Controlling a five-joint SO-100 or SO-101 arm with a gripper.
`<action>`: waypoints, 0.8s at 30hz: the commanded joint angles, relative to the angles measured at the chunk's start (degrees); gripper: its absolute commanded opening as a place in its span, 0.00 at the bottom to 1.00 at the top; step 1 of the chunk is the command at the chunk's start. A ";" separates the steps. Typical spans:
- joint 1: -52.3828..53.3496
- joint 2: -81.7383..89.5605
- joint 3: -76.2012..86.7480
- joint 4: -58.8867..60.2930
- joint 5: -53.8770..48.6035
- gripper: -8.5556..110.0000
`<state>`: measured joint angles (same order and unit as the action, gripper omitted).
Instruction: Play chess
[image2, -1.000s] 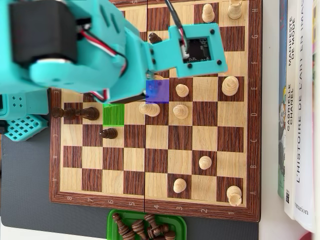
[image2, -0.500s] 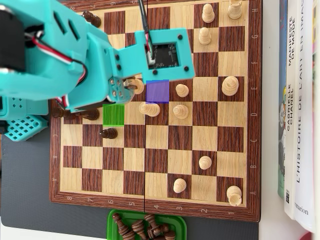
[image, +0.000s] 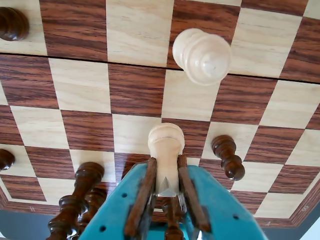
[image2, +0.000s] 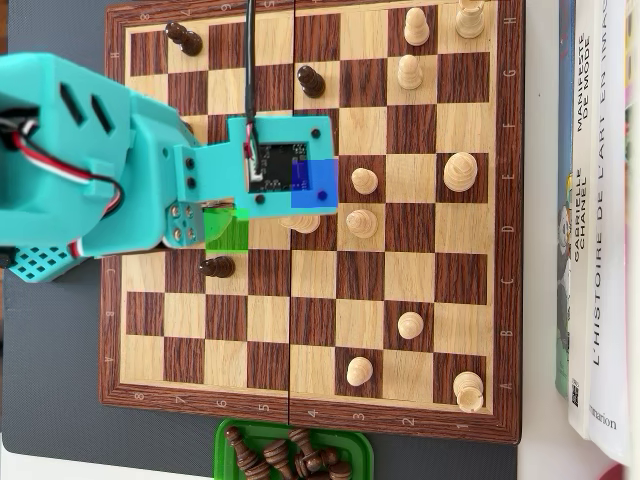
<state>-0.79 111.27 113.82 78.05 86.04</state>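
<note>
The turquoise two-finger gripper (image: 166, 187) is clamped on a pale wooden chess pawn (image: 165, 150): in the wrist view the two brown-lined fingers (image: 142, 195) press the pawn's stem from both sides, and its round base sticks out past the fingertips. Whether the pawn's base touches the board cannot be told from this view.

In the overhead view the turquoise arm (image2: 90, 170) enters from the left and reaches across the far-left part of the wooden chessboard (image2: 310, 420). Its wrist camera module (image2: 280, 165) covers the squares beneath it, so the gripper and the held pawn are hidden in that view. A translucent blue square marker (image2: 322, 195) shows partly at the right end of the module, and a translucent green square marker (image2: 230, 235) lies just below the arm, on the left half of the board.

In the wrist view a second pale wooden piece with a domed top (image: 202, 55) stands further up the frame, to the right, well apart from the gripper. A dark brown wooden pawn (image: 227, 155) stands just right of the fingers. A cluster of tall dark turned pieces (image: 80, 200) stands at lower left.

In the overhead view a green plastic tray (image2: 355, 445) holding dark pieces sits at the near edge of the board. White-spined books (image2: 600, 220) stand at the right.
</note>
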 joint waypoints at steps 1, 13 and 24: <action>1.49 2.72 0.62 -0.35 -0.26 0.10; 5.27 3.43 3.08 -0.35 -2.99 0.10; 5.19 3.43 5.98 -0.35 -2.99 0.10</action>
<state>3.87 112.85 120.23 78.05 83.41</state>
